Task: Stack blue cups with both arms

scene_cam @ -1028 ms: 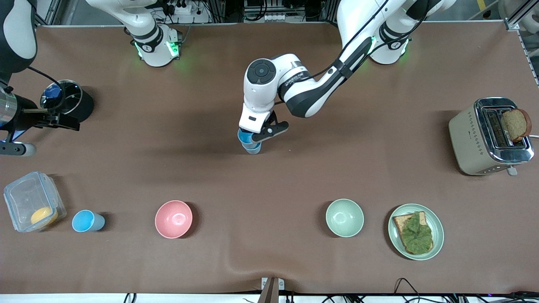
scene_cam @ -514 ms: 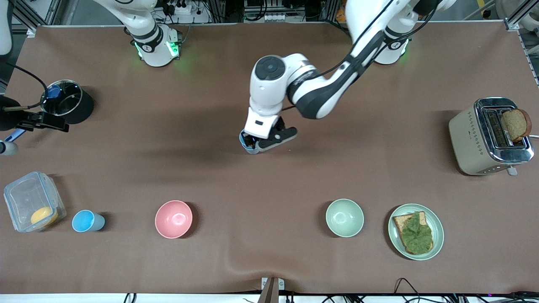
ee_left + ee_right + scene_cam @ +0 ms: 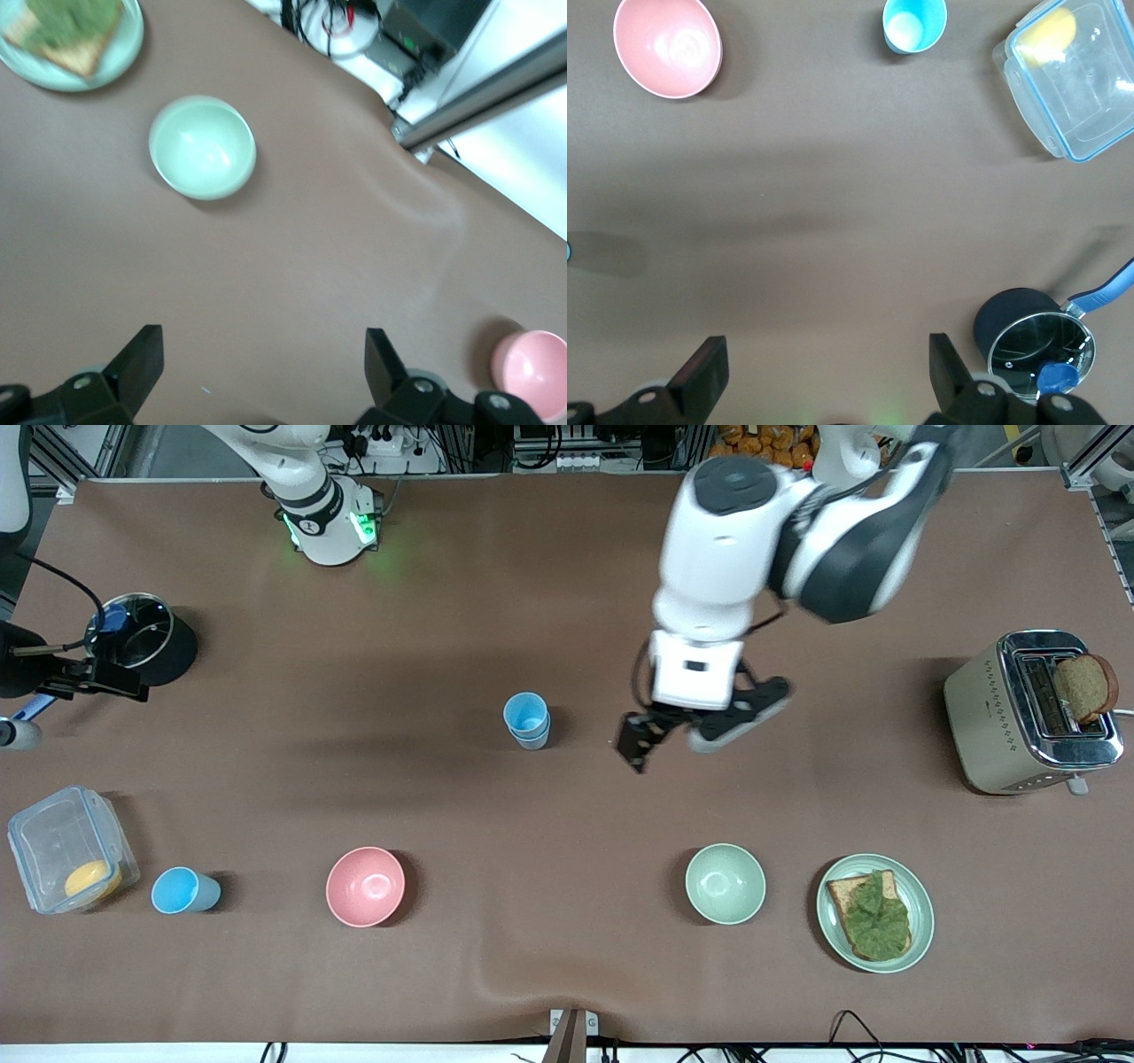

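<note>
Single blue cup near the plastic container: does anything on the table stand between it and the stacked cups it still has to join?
Nothing visible does. The single blue cup stands beside the plastic container; the stacked cups stand mid-table. The pink bowl sits beside that line, not on it. Left gripper and right gripper are open.

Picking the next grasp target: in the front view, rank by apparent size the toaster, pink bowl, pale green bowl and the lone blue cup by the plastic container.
1. toaster
2. pink bowl and pale green bowl: look alike, so no ranking between them
3. lone blue cup, clearly smallest
</note>
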Motion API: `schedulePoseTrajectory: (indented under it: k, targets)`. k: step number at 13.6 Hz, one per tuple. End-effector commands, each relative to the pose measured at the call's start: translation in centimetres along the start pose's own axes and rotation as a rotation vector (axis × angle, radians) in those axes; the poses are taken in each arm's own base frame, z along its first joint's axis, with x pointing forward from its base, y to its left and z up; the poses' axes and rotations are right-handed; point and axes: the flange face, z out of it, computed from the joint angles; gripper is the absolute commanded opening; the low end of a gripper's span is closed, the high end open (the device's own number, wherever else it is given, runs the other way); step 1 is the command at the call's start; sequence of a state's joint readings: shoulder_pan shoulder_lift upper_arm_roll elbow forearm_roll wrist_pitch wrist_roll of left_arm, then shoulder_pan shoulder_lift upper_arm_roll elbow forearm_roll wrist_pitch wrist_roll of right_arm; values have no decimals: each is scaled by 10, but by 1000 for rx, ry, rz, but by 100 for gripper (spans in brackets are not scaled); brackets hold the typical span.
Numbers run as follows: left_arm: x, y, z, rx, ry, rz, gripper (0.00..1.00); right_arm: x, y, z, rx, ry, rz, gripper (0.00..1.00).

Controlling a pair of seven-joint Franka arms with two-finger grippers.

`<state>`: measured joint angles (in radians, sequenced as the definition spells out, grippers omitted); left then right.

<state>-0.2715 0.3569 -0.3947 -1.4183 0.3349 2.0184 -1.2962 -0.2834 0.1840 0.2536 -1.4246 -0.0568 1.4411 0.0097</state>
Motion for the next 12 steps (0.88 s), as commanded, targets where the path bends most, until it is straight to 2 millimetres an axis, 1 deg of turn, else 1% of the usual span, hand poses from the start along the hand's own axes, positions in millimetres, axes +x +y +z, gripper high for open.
schedulePoseTrajectory:
  k: [1,2,3,5,7,9,10,12]
  targets:
    - [35,-36,-26,54,4,65,100,-8,10,-10,-1,24,36,100]
    - [50,-47,-33,56,0,90,100,-8,18,-11,1,27,50,100]
    - [60,-56,-37,61,-14,118,100,-8,18,-11,3,24,51,100]
    - [86,-78,-51,68,-27,161,100,-8,17,-12,8,27,51,100]
    - [109,-98,-55,65,-58,226,100,-8,14,-18,11,41,40,100]
    - [131,-121,-64,62,-78,291,100,-10,15,-17,10,34,45,100]
    - [138,-132,-74,52,-88,335,100,-12,15,-17,8,35,46,100]
    - [162,-167,-84,59,-124,372,100,-15,15,-14,5,28,47,100]
